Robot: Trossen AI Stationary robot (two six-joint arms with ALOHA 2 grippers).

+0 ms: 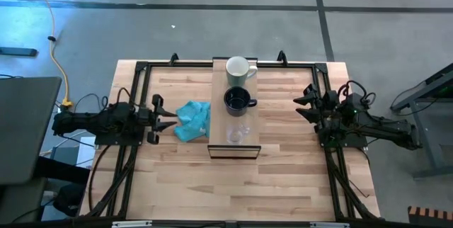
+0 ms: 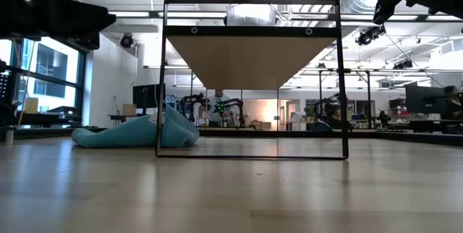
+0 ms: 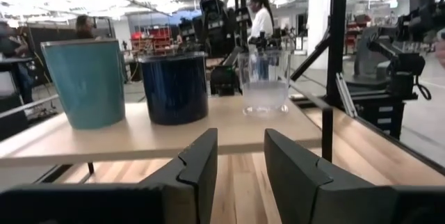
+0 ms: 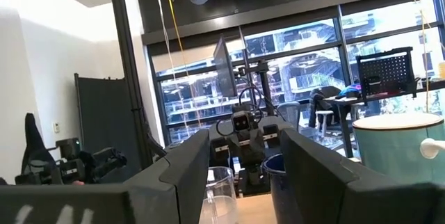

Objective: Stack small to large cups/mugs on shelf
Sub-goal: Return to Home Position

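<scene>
The shelf [image 1: 236, 151], a narrow light-wood plank, runs from the table's far edge toward the middle. Three vessels stand on their bases on it in a row. The teal mug [image 1: 239, 70] is farthest, the black mug [image 1: 238, 101] is in the middle, and the clear glass cup [image 1: 237, 133] is nearest. The left wrist view shows the same three: the large mug [image 3: 87, 81], the dark mug [image 3: 174, 88] and the glass [image 3: 265, 81]. My left gripper [image 1: 170, 120] waits open at the table's left side, level with the shelf top, with nothing between its fingers [image 3: 201, 165]. My right gripper [image 1: 301, 105] is open and empty at the table's right side, raised.
A crumpled teal cloth [image 1: 193, 120] lies on the slatted tabletop between my left gripper and the shelf; it also shows in the low view as a cloth [image 2: 137, 133]. A black frame [image 1: 136, 79] borders the table. Bare wood lies toward the near edge [image 1: 233, 192]. People stand in the room beyond.
</scene>
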